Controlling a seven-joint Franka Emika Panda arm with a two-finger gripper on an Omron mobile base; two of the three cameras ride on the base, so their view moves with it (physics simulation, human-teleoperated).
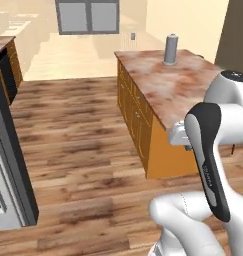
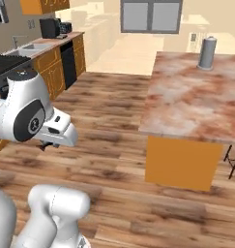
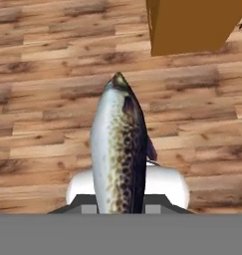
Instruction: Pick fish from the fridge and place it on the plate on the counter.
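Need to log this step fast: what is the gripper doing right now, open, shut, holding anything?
Gripper: shut on the fish, carried above the wooden floor.

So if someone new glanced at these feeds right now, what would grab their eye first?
Most striking is the speckled silver-brown fish in the hand view, standing up from the bottom edge over the wooden plank floor. Next is the island counter of mottled reddish-brown and cream stone on orange cabinets, right of centre in both base views. A grey upright cylinder stands at its far end.
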